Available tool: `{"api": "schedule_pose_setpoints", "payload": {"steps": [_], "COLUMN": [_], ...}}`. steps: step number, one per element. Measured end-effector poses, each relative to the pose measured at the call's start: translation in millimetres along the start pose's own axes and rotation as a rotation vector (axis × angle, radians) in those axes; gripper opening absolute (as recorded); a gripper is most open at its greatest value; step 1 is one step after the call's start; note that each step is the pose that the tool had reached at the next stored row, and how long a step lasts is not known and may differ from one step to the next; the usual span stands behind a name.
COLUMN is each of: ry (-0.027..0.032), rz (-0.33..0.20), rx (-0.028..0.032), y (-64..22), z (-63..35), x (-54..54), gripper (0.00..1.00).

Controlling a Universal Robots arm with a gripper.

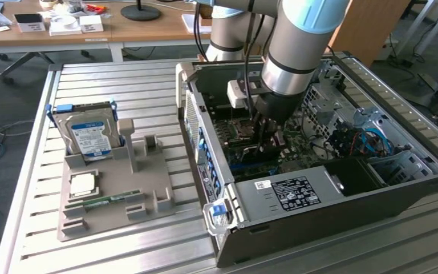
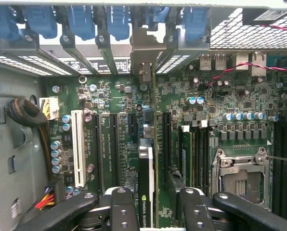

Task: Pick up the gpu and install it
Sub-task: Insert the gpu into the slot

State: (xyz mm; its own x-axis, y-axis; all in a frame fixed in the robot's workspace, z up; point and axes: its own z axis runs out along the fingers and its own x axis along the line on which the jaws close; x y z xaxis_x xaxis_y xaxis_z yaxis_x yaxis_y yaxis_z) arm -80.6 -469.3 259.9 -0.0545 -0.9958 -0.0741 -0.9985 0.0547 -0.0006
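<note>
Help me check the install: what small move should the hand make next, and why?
Probably ease the gpu straight toward the motherboard: it stands edge-on in line with a slot, its bracket at the rear opening; full seating cannot be told.

The arm (image 1: 299,45) reaches steeply downward, its hand (image 2: 150,207) part open around a thin upright card.

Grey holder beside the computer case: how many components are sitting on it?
3: a hard drive standing at the far end of the holder, a CPU lying flat mid-holder, and a memory stick lying just nearer the camera. None seem hidden.
</note>
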Motion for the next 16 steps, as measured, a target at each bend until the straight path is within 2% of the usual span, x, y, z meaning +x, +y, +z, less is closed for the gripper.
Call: {"api": "schedule_pose_setpoints", "payload": {"steps": [16], "ry": [-0.0004], "rz": [0.000], "rx": [0.0001], "y": [0.0], "z": [2.4], "x": [-0.4], "gripper": [0.40]}}
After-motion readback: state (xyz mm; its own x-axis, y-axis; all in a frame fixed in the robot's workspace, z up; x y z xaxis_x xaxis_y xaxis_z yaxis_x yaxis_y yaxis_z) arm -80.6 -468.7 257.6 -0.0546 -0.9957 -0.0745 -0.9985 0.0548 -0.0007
